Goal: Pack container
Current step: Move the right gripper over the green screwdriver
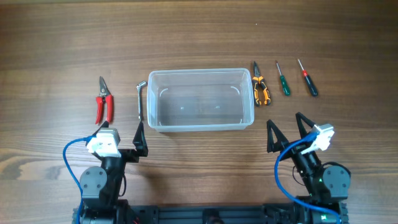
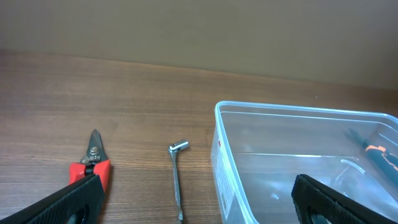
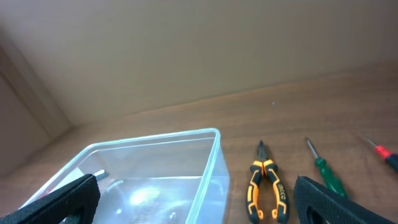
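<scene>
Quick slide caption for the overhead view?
Empty container centre; pruners, L-wrench left; pliers, green screwdriver, red screwdriver right; nothing packed yet.

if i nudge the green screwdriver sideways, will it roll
Probably: the green screwdriver has a rounded-looking handle and thin shaft lying flat on the wooden table. Likely stiff and light, slimmer than the pliers.

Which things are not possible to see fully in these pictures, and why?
Left wrist view: red pruner handles, behind a finger of the left hand.
Left wrist view: container near side, cut by the bottom edge.
Right wrist view: red screwdriver handle, cut by the right edge.
Overhead view: lettering on the pliers, too small.
</scene>
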{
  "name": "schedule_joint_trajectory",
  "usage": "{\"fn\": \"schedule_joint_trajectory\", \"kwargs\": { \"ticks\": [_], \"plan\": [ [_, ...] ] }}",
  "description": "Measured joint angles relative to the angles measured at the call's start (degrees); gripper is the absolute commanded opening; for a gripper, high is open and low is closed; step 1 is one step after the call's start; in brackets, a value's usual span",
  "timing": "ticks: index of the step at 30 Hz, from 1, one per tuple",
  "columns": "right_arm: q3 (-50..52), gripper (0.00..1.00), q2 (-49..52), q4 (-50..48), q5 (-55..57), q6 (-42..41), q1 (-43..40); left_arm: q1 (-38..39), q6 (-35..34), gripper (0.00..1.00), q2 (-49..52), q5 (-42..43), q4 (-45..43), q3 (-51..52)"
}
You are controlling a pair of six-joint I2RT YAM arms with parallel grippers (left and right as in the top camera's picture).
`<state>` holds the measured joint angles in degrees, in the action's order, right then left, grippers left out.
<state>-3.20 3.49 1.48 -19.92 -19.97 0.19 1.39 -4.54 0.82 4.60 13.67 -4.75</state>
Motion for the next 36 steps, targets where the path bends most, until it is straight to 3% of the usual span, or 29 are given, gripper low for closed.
{"fn": "schedule_joint_trajectory", "kwargs": {
  "ticks": [6,10,15,20,24,36],
  "plan": [
    [-12.2,1.00,16.3,0.0,1.5,-0.2,0.0,0.0,0.0,1.00,0.0,0.0,0.0,0.0],
    [-29.3,1.00,37.2,4.5,2.0,0.3,0.0,0.0,0.0,1.00,0.0,0.0,0.0,0.1],
    [-53.2,1.00,63.3,19.5,2.2,3.4,0.0,0.0,0.0,1.00,0.0,0.0,0.0,0.2],
    [-76.1,1.00,84.2,36.0,2.9,14.6,-1.2,0.0,0.0,1.00,0.0,0.0,0.0,0.2],
    [-85.3,1.00,92.3,40.4,4.9,23.7,-2.7,0.0,0.0,1.00,0.0,0.0,0.0,0.2],
    [-86.6,1.00,94.0,44.3,13.0,34.6,-4.6,0.0,0.0,1.00,0.0,0.0,0.0,0.2]
  ]
}}
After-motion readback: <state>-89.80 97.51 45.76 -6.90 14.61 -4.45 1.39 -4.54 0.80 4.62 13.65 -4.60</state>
